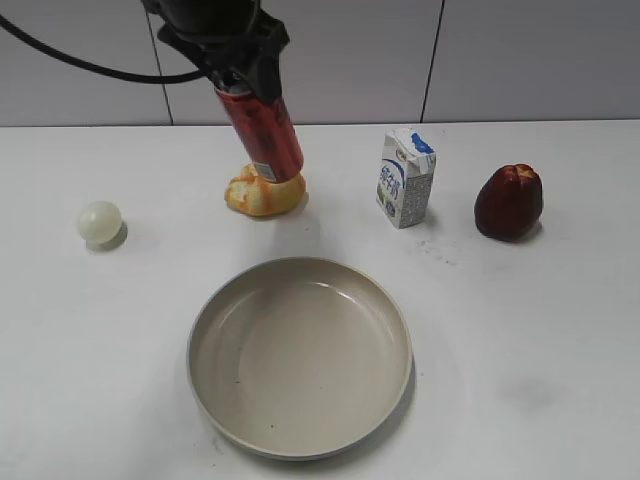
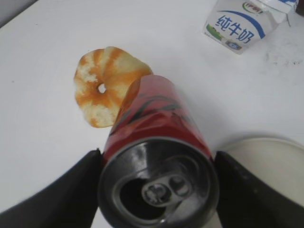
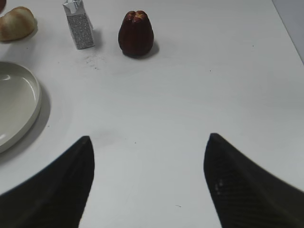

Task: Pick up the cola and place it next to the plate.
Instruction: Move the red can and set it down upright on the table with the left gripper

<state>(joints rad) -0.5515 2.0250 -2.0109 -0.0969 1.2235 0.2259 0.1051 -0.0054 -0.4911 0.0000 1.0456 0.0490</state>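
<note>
The cola [image 1: 262, 133] is a slim red can, tilted and held off the table at the back, above a bread roll. My left gripper [image 1: 243, 82] is shut on its upper part. In the left wrist view the cola [image 2: 156, 123] shows its dark grey top with pull tab between the two black fingers of my left gripper [image 2: 158, 183]. The plate [image 1: 300, 355] is large, round and beige at the front centre; its rim shows in the left wrist view [image 2: 266, 147] and the right wrist view [image 3: 19, 107]. My right gripper [image 3: 149, 178] is open and empty over bare table, out of the exterior view.
An orange-and-white bread roll [image 1: 264, 191] lies under the cola. A white-and-blue milk carton [image 1: 405, 178] stands to its right, then a dark red fruit [image 1: 509, 202]. A pale ball [image 1: 100, 221] lies at the left. The wall runs behind the table.
</note>
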